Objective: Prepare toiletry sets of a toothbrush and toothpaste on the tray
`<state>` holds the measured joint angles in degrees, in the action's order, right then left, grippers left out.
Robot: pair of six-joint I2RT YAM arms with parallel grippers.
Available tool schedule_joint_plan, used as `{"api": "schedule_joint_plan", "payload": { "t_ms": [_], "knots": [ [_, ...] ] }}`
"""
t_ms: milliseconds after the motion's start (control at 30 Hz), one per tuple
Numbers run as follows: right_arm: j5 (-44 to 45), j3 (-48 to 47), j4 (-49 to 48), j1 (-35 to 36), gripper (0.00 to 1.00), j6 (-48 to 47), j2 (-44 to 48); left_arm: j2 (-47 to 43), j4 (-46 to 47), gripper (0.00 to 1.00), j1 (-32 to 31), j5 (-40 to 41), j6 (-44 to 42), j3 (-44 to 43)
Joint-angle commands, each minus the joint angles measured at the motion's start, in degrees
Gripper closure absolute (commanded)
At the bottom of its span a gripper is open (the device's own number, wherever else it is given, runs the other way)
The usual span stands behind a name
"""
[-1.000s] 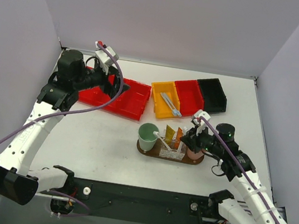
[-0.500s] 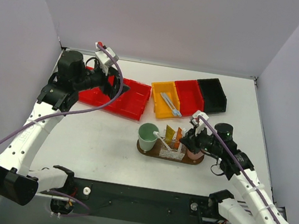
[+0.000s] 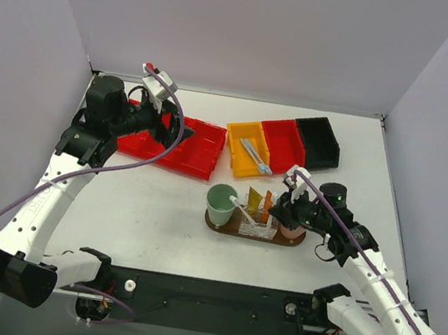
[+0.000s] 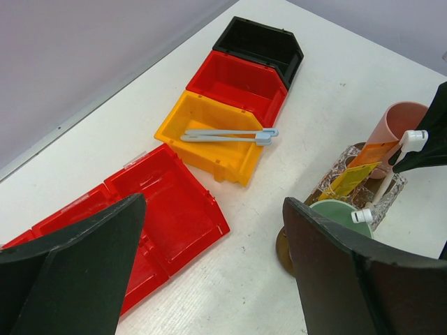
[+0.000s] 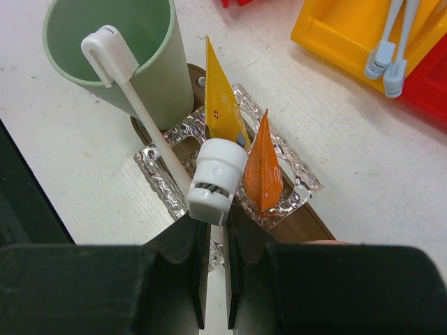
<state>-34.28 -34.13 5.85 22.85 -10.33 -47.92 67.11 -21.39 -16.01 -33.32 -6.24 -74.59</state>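
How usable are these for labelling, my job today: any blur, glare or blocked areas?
Top view: even light, soft shadows, sharp, but the toothbrushes in the yellow bin look tiny. Left wrist view: the left end effector has dark, slightly soft fingers blocking the lower corners. Right wrist view: the right end effector is featureless black along the bottom; the glass holder glints.

I see a pale green cup (image 5: 150, 77), a pink cup (image 4: 401, 118), a dark brown tray (image 5: 312, 225) and a clear holder (image 5: 297, 183) with a bumpy pattern. One toothpaste tube (image 5: 222, 105) is yellow, the other tube (image 5: 264, 171) is orange, and the toothbrush (image 5: 216, 174) is white.
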Motion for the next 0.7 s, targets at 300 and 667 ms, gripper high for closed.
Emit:
{"api": "schedule_joint_plan", "payload": {
  "t_ms": [300,667],
  "knots": [
    [-1.0,-0.6,0.0,-0.8,0.91,-0.7,-0.2,-1.5,2.1,0.09,0.5,-1.5,0.1,0.0],
    [-1.4,-0.8,0.2,-1.1,0.86,-0.6,-0.2,-1.5,2.1,0.09,0.5,-1.6,0.3,0.0]
  ]
}}
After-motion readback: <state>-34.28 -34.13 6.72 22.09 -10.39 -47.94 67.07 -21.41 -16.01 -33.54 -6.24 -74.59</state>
